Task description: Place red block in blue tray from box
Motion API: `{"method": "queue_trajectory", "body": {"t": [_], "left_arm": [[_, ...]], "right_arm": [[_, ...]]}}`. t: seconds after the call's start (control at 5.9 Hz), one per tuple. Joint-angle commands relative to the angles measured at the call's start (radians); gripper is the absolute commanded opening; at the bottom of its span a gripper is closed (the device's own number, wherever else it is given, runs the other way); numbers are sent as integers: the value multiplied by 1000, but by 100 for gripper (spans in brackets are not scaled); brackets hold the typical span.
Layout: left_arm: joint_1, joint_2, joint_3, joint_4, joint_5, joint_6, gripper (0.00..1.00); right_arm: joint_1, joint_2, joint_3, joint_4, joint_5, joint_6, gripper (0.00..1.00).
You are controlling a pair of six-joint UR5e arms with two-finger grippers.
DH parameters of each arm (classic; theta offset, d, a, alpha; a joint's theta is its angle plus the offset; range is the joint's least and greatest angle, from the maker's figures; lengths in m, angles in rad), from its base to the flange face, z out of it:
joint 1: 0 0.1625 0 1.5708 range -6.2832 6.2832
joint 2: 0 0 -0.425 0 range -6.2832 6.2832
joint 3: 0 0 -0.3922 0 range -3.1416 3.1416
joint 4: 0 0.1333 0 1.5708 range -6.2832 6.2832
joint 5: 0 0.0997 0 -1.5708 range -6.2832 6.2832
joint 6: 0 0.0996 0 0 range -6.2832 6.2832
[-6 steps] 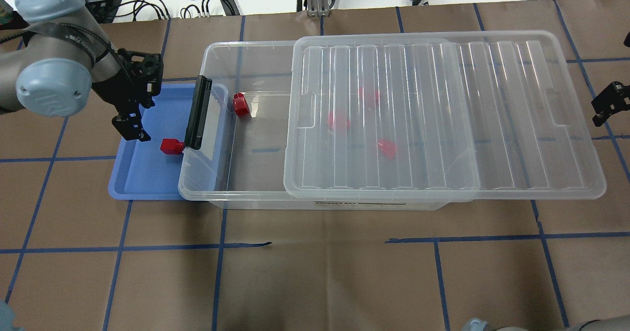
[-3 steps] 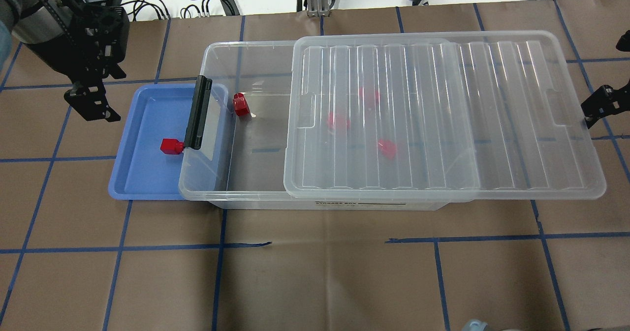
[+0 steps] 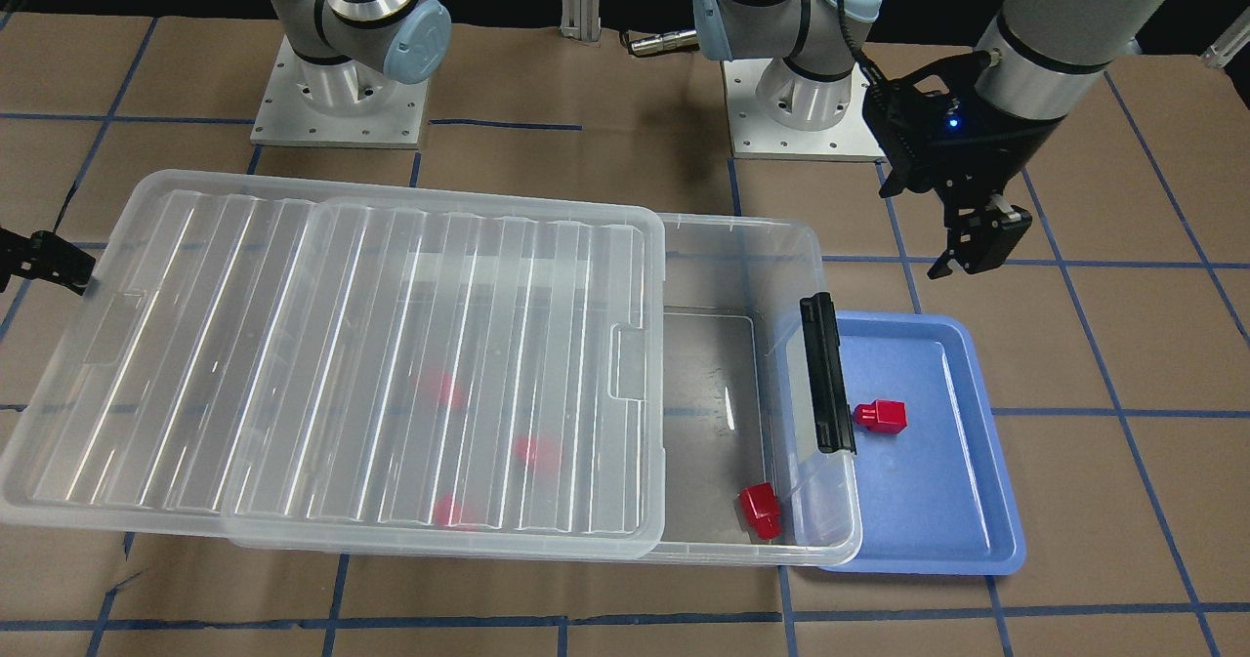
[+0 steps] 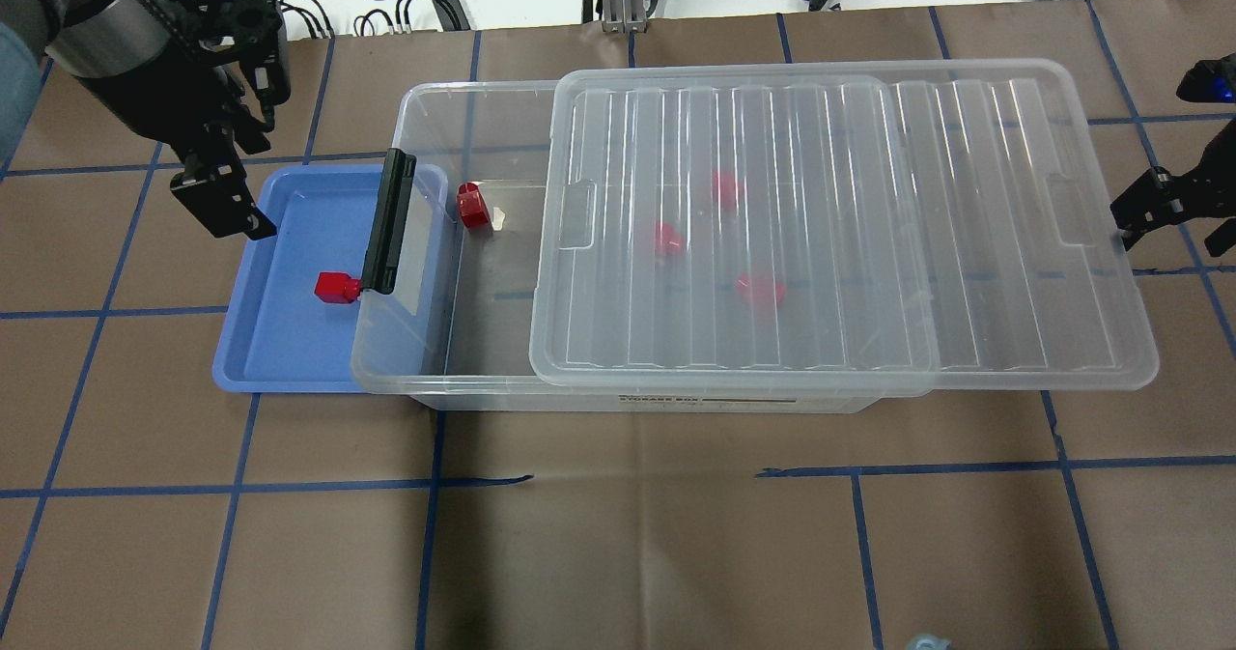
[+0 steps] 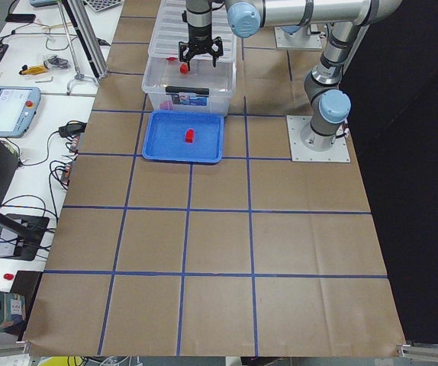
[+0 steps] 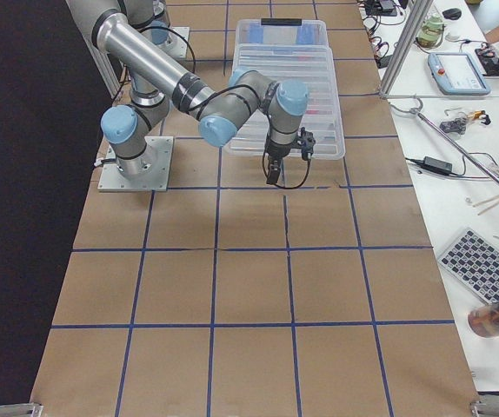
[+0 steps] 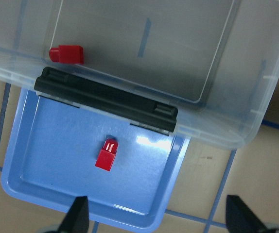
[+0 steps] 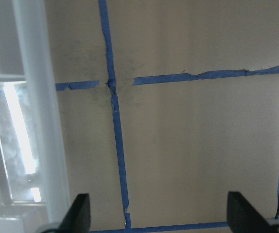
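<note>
One red block (image 4: 335,287) lies in the blue tray (image 4: 280,351), close to the box's black latch bar (image 4: 388,222); it also shows in the left wrist view (image 7: 106,155). Another red block (image 4: 472,207) lies in the uncovered left end of the clear box (image 4: 435,109). Three more show faintly under the ribbed lid (image 4: 869,244). My left gripper (image 4: 227,211) is open and empty above the tray's far left corner. My right gripper (image 4: 1147,208) is open and empty at the lid's right edge; I cannot tell if it touches the lid.
The box overlaps the tray's right side. The lid overhangs the box's right end. Brown paper with blue tape lines covers the table (image 4: 618,534). Cables and equipment lie along the far edge (image 4: 406,3).
The lid has slid left over the box, and my right gripper moved left with its edge. My left gripper left the tray for the far left, then came back to its corner.
</note>
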State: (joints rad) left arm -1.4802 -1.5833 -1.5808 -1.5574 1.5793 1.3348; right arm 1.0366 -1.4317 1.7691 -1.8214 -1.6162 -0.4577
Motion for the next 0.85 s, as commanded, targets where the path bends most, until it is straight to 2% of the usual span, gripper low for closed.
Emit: {"method": "queue_trajectory", "body": {"t": [0.0, 0.34, 0.68], "left_arm": [[-116, -4, 1, -4, 4, -340, 98], [-138, 20, 2, -36, -4, -802, 98], [-187, 25, 7, -30, -4, -1173, 98]], "right_arm": [[42, -15, 1, 11, 1, 24, 100], [94, -15, 1, 11, 1, 51, 100], [109, -15, 6, 13, 41, 63, 100]]}}
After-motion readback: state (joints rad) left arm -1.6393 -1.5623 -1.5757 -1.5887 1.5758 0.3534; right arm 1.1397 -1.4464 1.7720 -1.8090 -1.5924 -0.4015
